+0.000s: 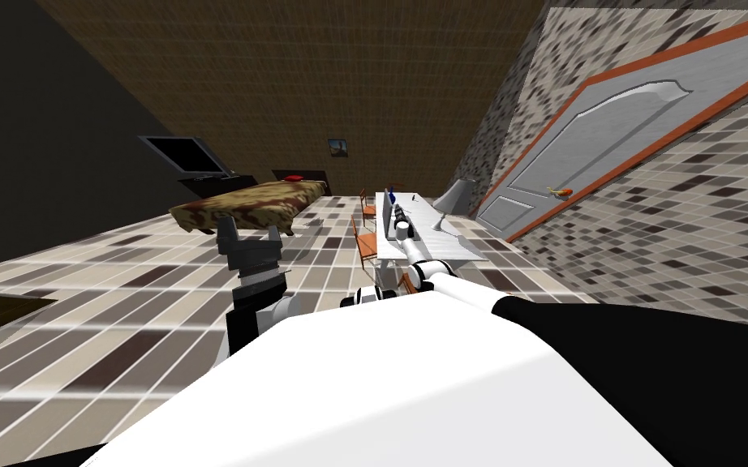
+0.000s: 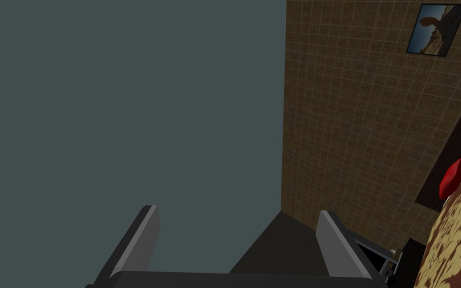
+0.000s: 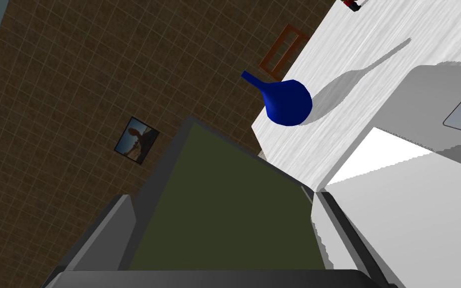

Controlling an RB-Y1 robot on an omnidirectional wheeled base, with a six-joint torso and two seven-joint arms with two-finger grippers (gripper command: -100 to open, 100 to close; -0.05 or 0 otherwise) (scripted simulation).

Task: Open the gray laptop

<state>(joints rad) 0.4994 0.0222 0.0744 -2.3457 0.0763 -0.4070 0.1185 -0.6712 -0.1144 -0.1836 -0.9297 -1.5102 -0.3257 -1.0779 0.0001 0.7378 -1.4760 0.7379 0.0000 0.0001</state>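
Head view looks down on a tiled floor (image 1: 121,284), with a pale grey door (image 1: 599,138) in an orange frame on the robot's right and a bed (image 1: 251,203) under a brown mottled cover across the room. A long white table (image 1: 455,245) stands along the door-side wall, with 2 orange chairs (image 1: 364,239) on its near side and a grey lamp (image 1: 453,199) toward its far end. The right arm is stretched out low over this table.

The laptop (image 3: 214,165) sits on the table directly in front of the right gripper (image 3: 224,197). Its lid is raised off the base, showing a dark olive screen inside a grey frame. The base is light grey, with a touchpad visible to one side. A blue round-bellied vase (image 3: 287,102) with a narrow neck rests on the table beyond the laptop and apart from it, throwing a long shadow across the white top.

The right gripper's 2 fingers are spread wide and grip nothing. The screen spans the whole gap between them, and 1 fingertip lies just beside the lid's edge where it meets the base. Whether it touches the lid cannot be told.

The left gripper (image 2: 237,210) is held up over the floor on the robot's left, well apart from the table. Its 2 fingers are parted about as wide, with nothing between them.
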